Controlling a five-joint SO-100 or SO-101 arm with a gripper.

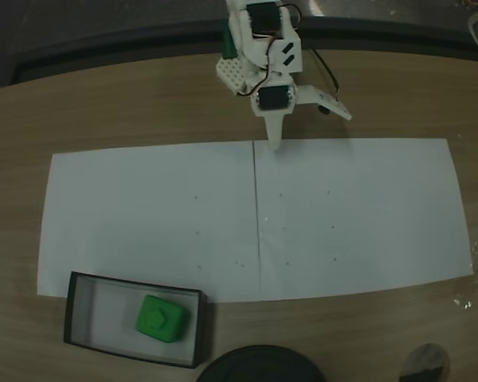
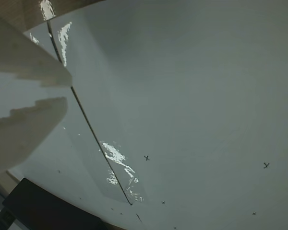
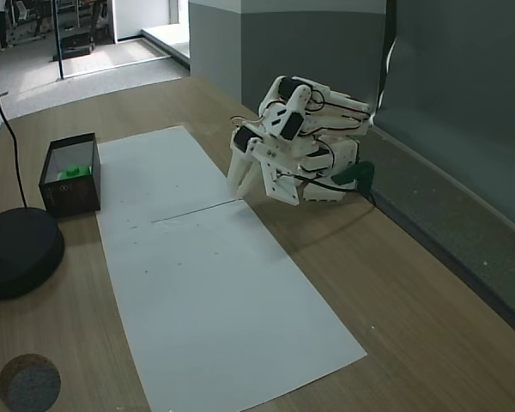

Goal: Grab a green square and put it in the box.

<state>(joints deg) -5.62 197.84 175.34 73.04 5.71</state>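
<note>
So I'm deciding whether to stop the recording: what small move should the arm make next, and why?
Probably none beyond resting: the green square already lies inside the box, and the tool sits folded back near the paper's far edge, holding nothing.

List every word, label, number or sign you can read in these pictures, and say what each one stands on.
Words, labels, brands or numbers: none can be read.
"x": small pen crosses marked on the white paper, clearest in the wrist view.
Green square in the box: a raised mark on its top, too blurred to read.
</note>
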